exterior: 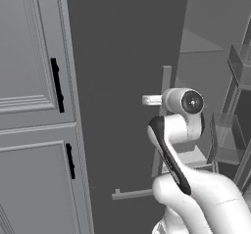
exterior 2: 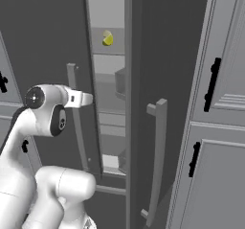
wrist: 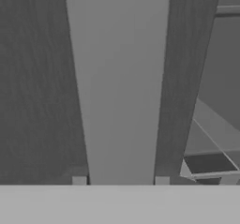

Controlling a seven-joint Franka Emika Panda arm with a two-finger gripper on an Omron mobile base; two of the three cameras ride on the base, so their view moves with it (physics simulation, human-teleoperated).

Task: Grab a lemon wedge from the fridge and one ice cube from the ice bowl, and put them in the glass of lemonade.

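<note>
So far only the opening: the fridge (exterior 2: 48,31) door stands ajar, the end effector (wrist: 120,178) spread wide around its bar handle (wrist: 123,78). The lemon wedge (exterior 2: 108,38) sits on a shelf, upper centre. Fetching, ice and dropping remain.

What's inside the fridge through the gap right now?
Through the part-open fridge door, the lemon wedge sits on an upper shelf, with pale shelves below. The doors cover the rest of the interior.
</note>
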